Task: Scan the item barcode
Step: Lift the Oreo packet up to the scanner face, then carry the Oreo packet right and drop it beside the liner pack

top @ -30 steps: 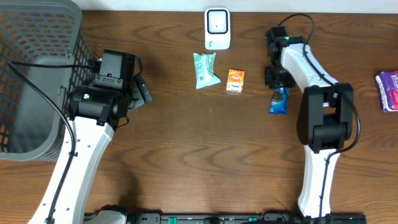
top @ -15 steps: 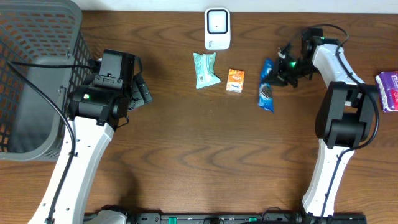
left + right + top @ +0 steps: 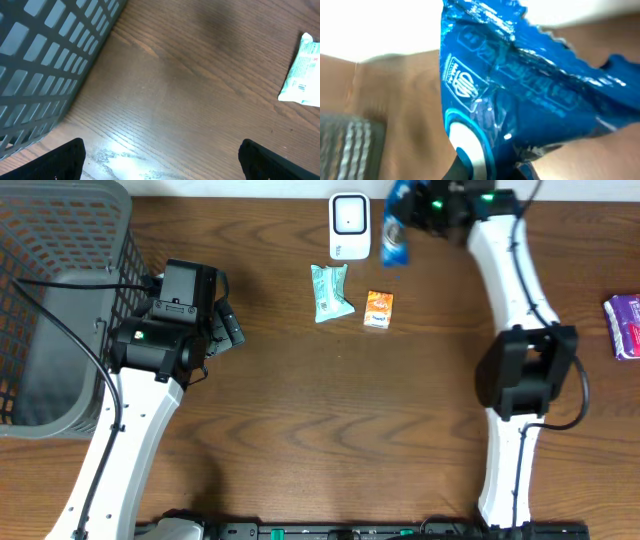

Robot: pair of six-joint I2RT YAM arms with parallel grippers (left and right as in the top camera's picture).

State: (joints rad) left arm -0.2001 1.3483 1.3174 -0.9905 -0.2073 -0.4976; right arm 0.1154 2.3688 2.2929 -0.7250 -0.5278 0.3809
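Item: blue foil packet (image 3: 396, 230), glossy and crinkled, with white print, a white ring mark on its face and a serrated end seam. It sits long axis upright in the overhead view, just right of the scanner (image 3: 350, 225), with a thin strip of table showing between them. The scanner is a white rounded-rectangle unit with a dark-outlined square window, face up

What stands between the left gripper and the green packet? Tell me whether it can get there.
Probably yes. The left gripper is open and holds nothing, and only bare table lies between it and the green packet.
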